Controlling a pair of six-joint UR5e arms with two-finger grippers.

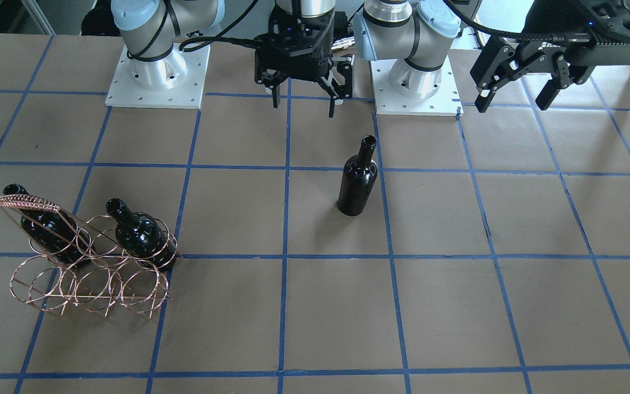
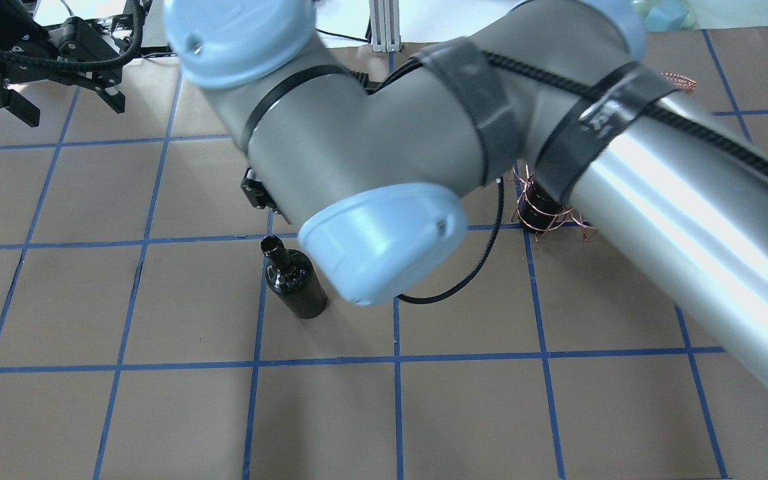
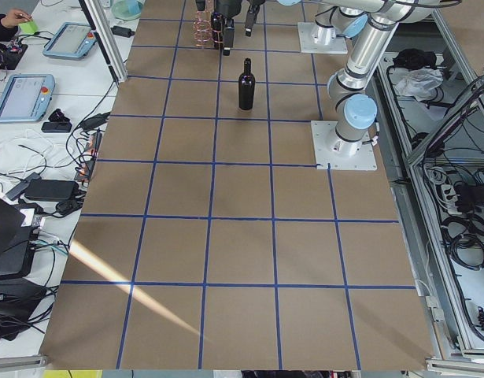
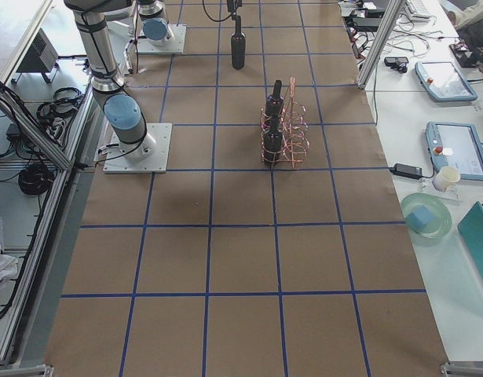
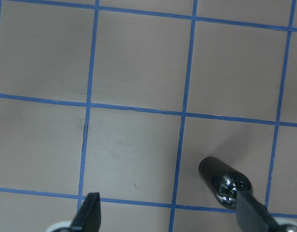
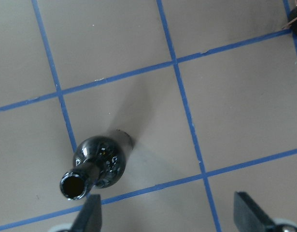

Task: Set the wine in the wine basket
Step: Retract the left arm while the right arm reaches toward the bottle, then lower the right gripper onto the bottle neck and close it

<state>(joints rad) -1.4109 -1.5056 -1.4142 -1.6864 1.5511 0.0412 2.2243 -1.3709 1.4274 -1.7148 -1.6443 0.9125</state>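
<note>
One black wine bottle (image 1: 357,180) stands upright and alone on the table; it also shows in the overhead view (image 2: 294,287). The copper wire wine basket (image 1: 85,273) stands at the robot's right and holds two more black bottles (image 1: 140,232), leaning in its rings. My right gripper (image 1: 304,98) hangs open and empty above the table, near the robot's base, short of the standing bottle (image 6: 100,162). My left gripper (image 1: 513,98) is open and empty, raised off to the left; its wrist view shows the bottle (image 5: 223,179) by its right finger.
The table is brown paper with a blue tape grid. The two white arm base plates (image 1: 157,76) sit at the robot's edge. In the overhead view the right arm (image 2: 491,127) hides most of the basket (image 2: 544,210).
</note>
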